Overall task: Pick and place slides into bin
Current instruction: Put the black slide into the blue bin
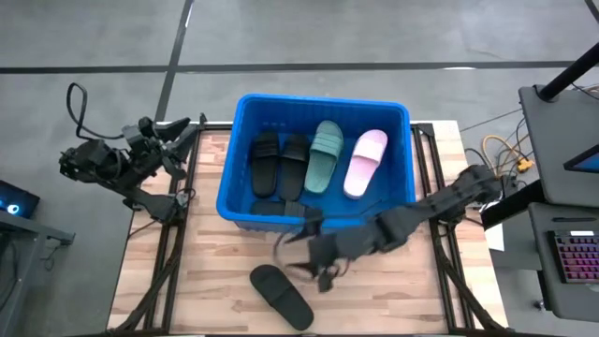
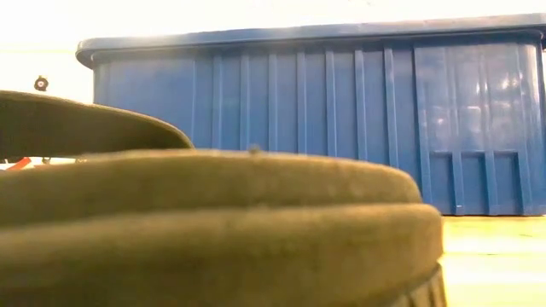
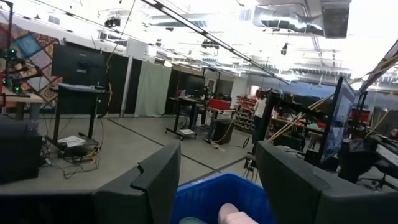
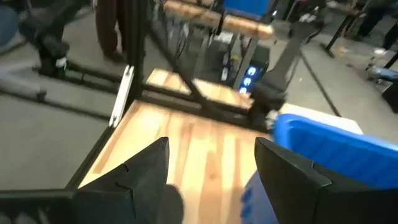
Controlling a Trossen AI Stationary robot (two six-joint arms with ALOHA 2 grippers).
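Slides: in the bin (image 1: 398, 110) sit several black ones, a green slide (image 1: 325, 155), a pink slide (image 1: 365, 162). One black slide (image 1: 281, 296) lies on the table (image 1: 215, 281). My right gripper (image 1: 318, 267) hangs nearby, fingers spread, nothing held, probably lining up. Left gripper (image 1: 187, 128) parked part-open beside the bin.
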